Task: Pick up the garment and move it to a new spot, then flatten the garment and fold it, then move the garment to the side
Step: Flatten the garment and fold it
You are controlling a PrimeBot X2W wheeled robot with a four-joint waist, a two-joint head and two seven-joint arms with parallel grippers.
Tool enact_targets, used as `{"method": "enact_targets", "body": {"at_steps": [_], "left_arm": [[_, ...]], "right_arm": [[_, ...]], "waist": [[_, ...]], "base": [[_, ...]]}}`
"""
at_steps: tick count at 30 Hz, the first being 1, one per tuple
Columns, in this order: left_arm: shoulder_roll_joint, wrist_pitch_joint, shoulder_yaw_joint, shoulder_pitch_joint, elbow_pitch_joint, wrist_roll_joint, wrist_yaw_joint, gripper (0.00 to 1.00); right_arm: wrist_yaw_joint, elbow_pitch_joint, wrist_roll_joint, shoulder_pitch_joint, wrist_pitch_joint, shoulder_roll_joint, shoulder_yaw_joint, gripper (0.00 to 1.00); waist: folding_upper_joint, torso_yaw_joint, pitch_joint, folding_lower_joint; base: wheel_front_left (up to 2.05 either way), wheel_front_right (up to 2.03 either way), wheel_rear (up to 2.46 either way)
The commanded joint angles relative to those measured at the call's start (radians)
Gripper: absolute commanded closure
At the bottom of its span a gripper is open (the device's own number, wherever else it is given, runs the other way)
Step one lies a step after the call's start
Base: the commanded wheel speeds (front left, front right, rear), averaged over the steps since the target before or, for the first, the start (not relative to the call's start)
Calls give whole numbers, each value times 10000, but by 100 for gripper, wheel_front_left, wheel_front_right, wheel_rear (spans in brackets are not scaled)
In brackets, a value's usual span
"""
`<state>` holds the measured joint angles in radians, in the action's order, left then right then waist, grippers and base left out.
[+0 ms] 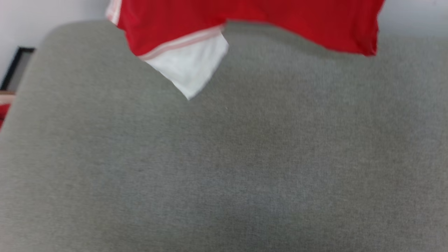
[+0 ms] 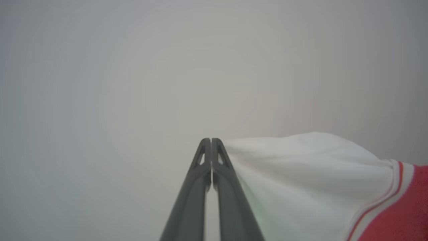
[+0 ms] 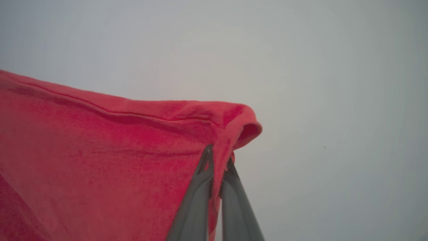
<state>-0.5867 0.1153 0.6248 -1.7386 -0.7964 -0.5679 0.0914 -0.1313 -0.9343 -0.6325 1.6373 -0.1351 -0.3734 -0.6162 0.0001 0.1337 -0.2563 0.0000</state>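
Aloft, the garment (image 1: 252, 24) hangs over the far edge of the grey cushion (image 1: 224, 157), red, with a stripe-edged white panel drooping at left; the left gripper (image 2: 211, 140), fingers together, pinches its white corner; the right gripper (image 3: 219, 157) clamps a red fold.

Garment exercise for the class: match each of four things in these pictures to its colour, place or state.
Column one:
1 left gripper
2 right gripper
3 garment
4 grey surface

Column two:
A shut on the red part
B lies below the hanging cloth
C shut on the white part
D hangs, red and white

Pairs: 1-C, 2-A, 3-D, 4-B.
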Motion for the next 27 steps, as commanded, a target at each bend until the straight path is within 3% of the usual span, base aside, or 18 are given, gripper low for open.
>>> {"method": "enact_targets", "body": {"at_steps": [1, 5, 13, 21, 27], "left_arm": [[30, -394, -143, -515, -265, 89, -160, 100], [67, -1389, -230, -1562, -815, 411, -283, 100], [487, -3007, -279, -3684, -1805, 641, 55, 100], [1160, -3752, -368, -4749, -2142, 384, 311, 100], [1558, -3796, -269, -4185, -2315, 279, 379, 100]], "right_arm": [[10, -76, 382, 345, 427, 119, 190, 100], [10, -380, 1220, 777, 1480, 512, 555, 100], [10, -1171, 2936, 1785, 3615, 1164, 1770, 100], [10, -1119, 4625, 2006, 3999, 1276, 3275, 100], [10, -736, 5777, 1296, 4004, 1496, 4274, 100]], "waist": [[-1, -424, -1049, 0], [-1, -775, -1944, 0], [-1, -1250, -3751, 0], [-1, -1080, -5315, 0], [-1, -870, -5986, 0]], "base": [[0, 0, 0], [0, 0, 0], [0, 0, 0], [0, 0, 0], [0, 0, 0]]}}
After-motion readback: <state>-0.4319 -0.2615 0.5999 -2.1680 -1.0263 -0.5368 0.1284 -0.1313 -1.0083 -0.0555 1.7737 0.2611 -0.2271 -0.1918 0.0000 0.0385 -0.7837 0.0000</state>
